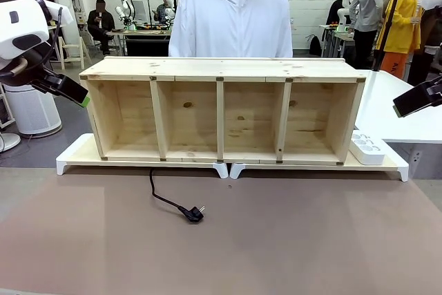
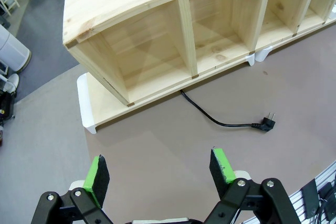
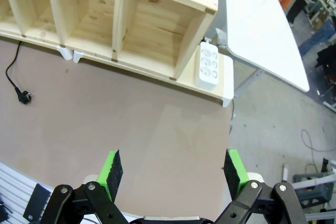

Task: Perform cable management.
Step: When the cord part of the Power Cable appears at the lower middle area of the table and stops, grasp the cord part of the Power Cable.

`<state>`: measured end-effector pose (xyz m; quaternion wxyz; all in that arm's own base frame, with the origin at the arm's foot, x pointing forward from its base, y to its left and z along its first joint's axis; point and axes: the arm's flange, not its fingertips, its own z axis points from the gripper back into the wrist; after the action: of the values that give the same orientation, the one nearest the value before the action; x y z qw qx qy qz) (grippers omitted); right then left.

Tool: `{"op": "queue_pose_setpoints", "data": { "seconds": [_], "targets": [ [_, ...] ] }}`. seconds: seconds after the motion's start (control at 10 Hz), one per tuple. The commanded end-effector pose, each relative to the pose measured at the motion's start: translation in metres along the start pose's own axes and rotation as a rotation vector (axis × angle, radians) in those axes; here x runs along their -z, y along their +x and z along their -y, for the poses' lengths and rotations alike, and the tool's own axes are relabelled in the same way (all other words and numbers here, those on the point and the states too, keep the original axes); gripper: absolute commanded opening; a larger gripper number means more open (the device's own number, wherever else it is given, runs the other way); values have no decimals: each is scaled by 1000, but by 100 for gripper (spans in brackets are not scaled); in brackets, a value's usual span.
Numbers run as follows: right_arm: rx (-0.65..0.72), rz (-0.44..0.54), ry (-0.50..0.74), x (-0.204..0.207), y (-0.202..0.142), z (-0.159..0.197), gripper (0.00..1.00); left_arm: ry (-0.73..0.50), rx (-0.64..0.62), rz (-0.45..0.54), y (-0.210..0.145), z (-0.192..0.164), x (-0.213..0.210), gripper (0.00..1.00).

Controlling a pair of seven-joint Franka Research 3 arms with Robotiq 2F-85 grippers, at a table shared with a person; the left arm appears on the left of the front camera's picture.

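Your long, thin black power cable (image 1: 164, 201) lies loose on the brown table surface (image 1: 290, 240), on the left half of the scene. It comes out from under the near edge of the shelf stand, roughly below the divider between the first and second compartments from the left. From there it runs toward the near side and bends right. It ends in a small black plug (image 1: 195, 213) that rests flat on the surface, well clear of the shelf. Nothing is touching it. Just beyond it stands the long, pale wooden shelf (image 1: 221, 69) with four open compartments. The shelf sits on low white risers (image 1: 72, 157) that stick out at both ends. On the right end of the risers, just beside the shelf's right wall, lies a white multi-socket power strip (image 1: 367, 148). Your left gripper (image 2: 160, 169) hangs above the surface on the left and near side of the cable, its green pads spread wide apart with nothing between them. Your right gripper (image 3: 173, 169) hangs over the right part of the surface, well apart from the cable. Its jaws are also fully spread and empty. A white table (image 1: 397, 112) stands to the right of the shelf. A person in a white hooded jacket (image 1: 231, 22) stands at the far side, behind the middle of the shelf.
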<state>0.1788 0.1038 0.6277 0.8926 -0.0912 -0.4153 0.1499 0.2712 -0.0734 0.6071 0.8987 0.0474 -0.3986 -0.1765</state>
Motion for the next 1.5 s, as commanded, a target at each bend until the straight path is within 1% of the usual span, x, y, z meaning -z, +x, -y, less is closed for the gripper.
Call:
{"op": "queue_pose_setpoints", "data": {
  "seconds": [0.0,0.3,0.6,0.8,1.0,1.2,1.4],
  "targets": [
    [-65,-32,38,10,15,-9,100,6,7,8,1,-1,1,100],
    [-221,-78,156,43,55,-46,100,6,7,8,1,-1,1,100],
    [-329,-102,274,76,84,-87,100,6,7,8,1,-1,1,100],
    [-390,-132,384,112,104,-127,100,6,7,8,1,-1,1,100],
    [-457,-179,478,156,121,-169,100,6,7,8,1,-1,1,100],
    [-509,-217,539,194,125,-205,100,6,7,8,1,-1,1,100],
    [-535,-225,584,227,129,-233,100,6,7,8,1,-1,1,100]
  ]
}}
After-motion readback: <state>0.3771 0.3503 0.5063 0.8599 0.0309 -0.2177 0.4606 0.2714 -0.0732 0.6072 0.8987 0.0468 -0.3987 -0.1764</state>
